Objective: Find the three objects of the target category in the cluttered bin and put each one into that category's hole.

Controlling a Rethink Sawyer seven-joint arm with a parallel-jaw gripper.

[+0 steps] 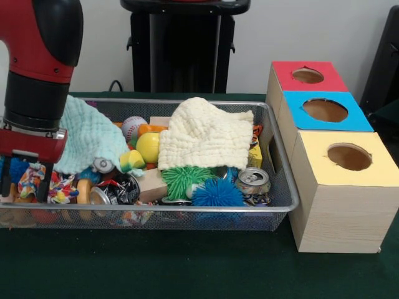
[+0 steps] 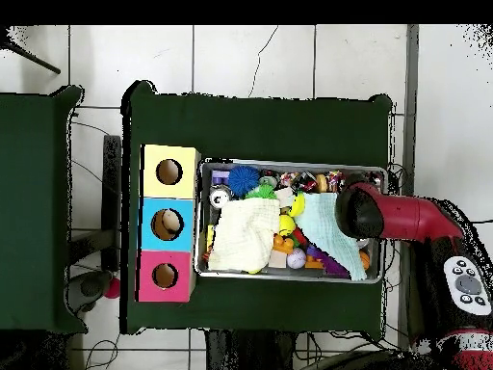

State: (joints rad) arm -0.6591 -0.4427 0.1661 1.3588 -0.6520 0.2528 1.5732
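Observation:
The wire mesh bin [image 1: 187, 210] is full of clutter; it also shows in the overhead view [image 2: 289, 164]. My gripper [image 1: 25, 185] is low in the bin's left end, open, with colourful patterned clutter between its fingers. In the overhead view the arm [image 2: 395, 217] covers it. A cream cloth [image 1: 202, 134] and a pale teal cloth [image 1: 87, 134] cover much of the bin. No plush toy shows clearly; a round yellow thing [image 1: 148, 147] lies between the cloths, and I cannot tell what it is. The red-topped box's hole [image 1: 307, 75] is at the far right and shows again in the overhead view [image 2: 165, 276].
A blue-topped box [image 1: 325, 124] and a yellow-topped box [image 1: 349, 177] stand in line with the red one, beside the bin. A green spiky ball [image 1: 184, 179], a blue spiky ball [image 1: 216, 194], a drinks can [image 1: 252, 180] and a baseball [image 1: 133, 126] lie in the bin.

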